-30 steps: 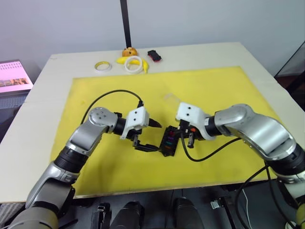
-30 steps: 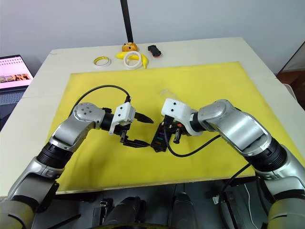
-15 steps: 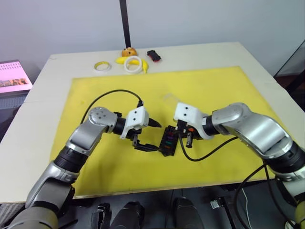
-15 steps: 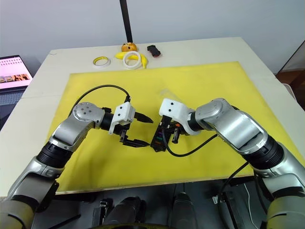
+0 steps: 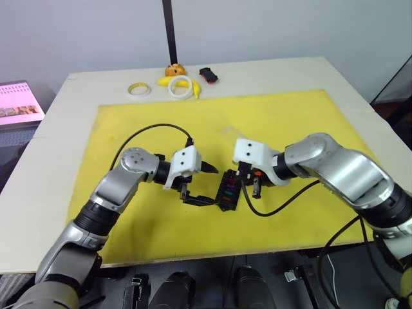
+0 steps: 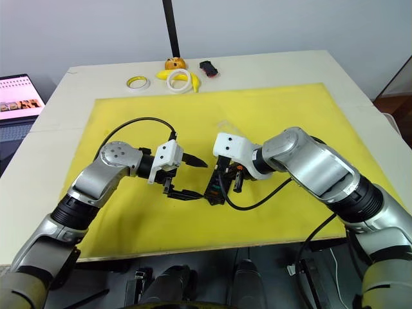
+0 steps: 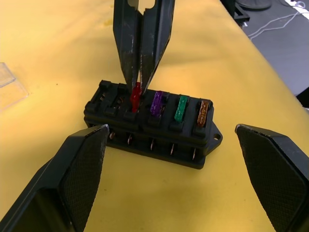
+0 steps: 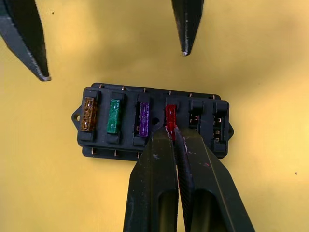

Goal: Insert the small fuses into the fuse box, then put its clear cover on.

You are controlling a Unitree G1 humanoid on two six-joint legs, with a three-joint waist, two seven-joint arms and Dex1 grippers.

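The black fuse box lies on the yellow mat between my two grippers. Orange, green and purple small fuses sit in one row of its slots. My right gripper is shut on a red fuse, which stands in the slot beside the purple one. My left gripper is open, with its fingers spread to the left of the box and not touching it. The clear cover lies flat on the mat, farther from me than the box.
At the table's far edge lie a yellow tape ring, a white tape ring, a banana, a small orange object and a black-and-red gadget. A black pole rises behind them. A screen sits off the table's left.
My right gripper has stayed almost still over the fuse box, still holding the red fuse. The left gripper has barely moved.
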